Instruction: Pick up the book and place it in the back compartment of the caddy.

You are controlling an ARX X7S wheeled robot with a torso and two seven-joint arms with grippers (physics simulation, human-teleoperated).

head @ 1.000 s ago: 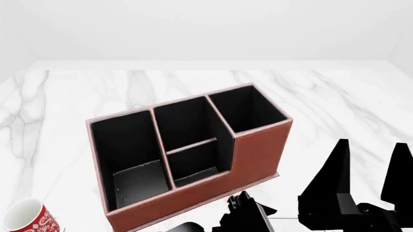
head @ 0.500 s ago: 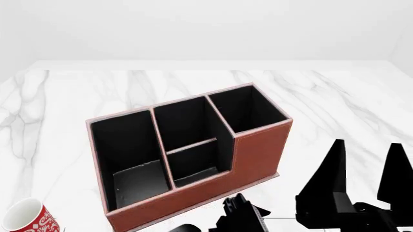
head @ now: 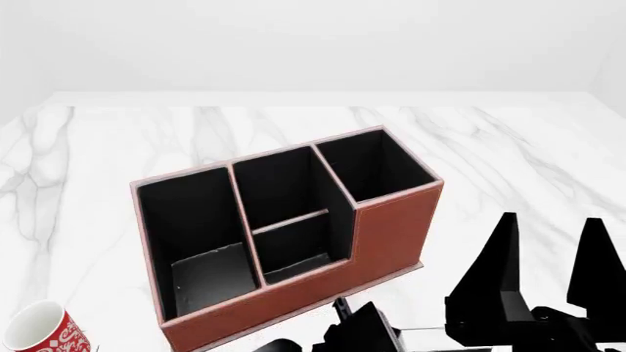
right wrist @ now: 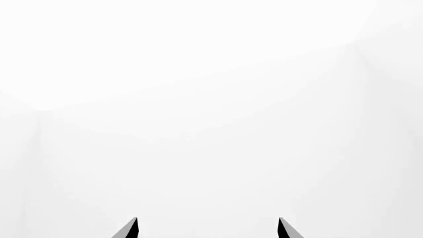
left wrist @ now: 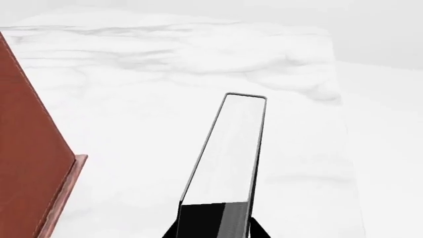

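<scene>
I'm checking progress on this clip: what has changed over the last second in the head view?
The right end effector, open and empty, sank slightly and drifted left. The dark left arm by the lower edge moved a bit left. The caddy and mug stayed put.

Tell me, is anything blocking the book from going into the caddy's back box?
Nothing visible blocks it. The book is held beside the caddy, and the back compartment is empty and open on top.

Head camera looks down on the caddy (head: 284,235); the left wrist camera shares its outer wall.
</scene>
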